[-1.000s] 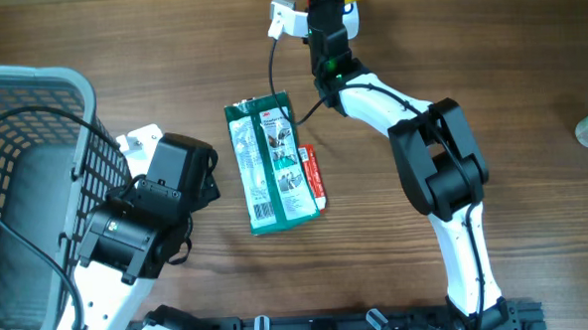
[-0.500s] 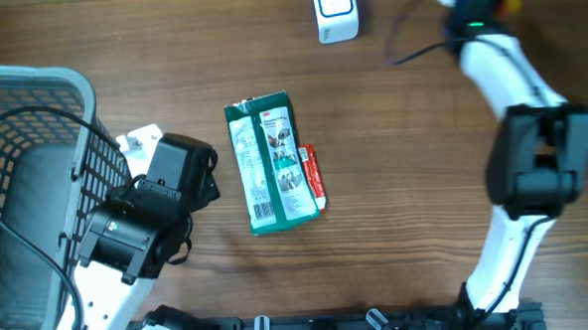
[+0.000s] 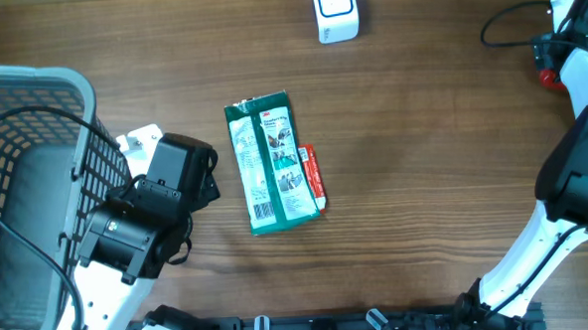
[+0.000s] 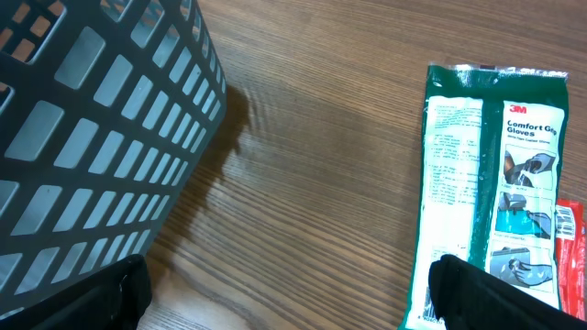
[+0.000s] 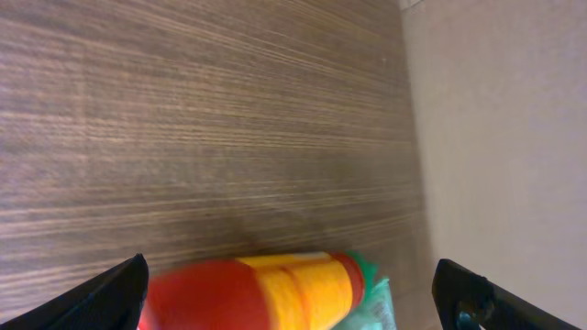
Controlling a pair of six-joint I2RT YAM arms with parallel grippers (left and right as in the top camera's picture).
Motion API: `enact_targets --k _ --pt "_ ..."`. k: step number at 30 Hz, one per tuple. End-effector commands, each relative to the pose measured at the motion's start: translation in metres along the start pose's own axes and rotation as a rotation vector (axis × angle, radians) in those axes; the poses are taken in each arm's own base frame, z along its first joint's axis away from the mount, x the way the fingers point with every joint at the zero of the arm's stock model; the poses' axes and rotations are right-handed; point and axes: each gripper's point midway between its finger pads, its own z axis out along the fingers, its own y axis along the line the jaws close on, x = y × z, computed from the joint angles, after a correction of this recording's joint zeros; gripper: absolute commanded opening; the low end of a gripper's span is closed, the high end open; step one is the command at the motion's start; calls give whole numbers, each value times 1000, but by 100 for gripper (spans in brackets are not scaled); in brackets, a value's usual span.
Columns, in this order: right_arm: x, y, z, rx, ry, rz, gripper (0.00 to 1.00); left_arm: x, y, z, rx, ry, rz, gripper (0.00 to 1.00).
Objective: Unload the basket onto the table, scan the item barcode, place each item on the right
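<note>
A white barcode scanner [image 3: 335,11] stands at the table's far edge, top centre. In the right wrist view a blurred red and yellow item [image 5: 275,293] lies low between the wide-spread fingers of my right gripper [image 5: 298,307], which is open. Overhead, only a red bit of that item [image 3: 547,74] shows beside the right arm at the far right edge. A green glove package [image 3: 272,164] lies flat mid-table with a small red packet [image 3: 314,176] along its right side. My left gripper [image 4: 298,298] is open over bare wood, and its right finger [image 4: 495,293] overlaps the package's [image 4: 481,165] corner.
A grey mesh basket [image 3: 33,117] fills the left side, its wall [image 4: 92,137] close by the left gripper. A black cable loops over the basket. Beyond the table's right edge a pale floor [image 5: 504,137] shows.
The right arm swung from the scanner at top centre to the far right edge, carrying the red and yellow item. Its jaws have spread wider. The left arm has not moved.
</note>
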Motion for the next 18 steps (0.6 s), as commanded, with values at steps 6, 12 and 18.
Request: enact_targets --k 6,12,18 --pt "-134 124 -230 -588 -366 275 100 -1 3 0 -13 -7 -20 100" --pt "-103 291 -375 -1173 -122 246 100 -1 3 0 -13 -7 -20 100" --pt "-26 428 -405 -1228 46 -46 100 -1 3 0 -13 -7 -20 100"
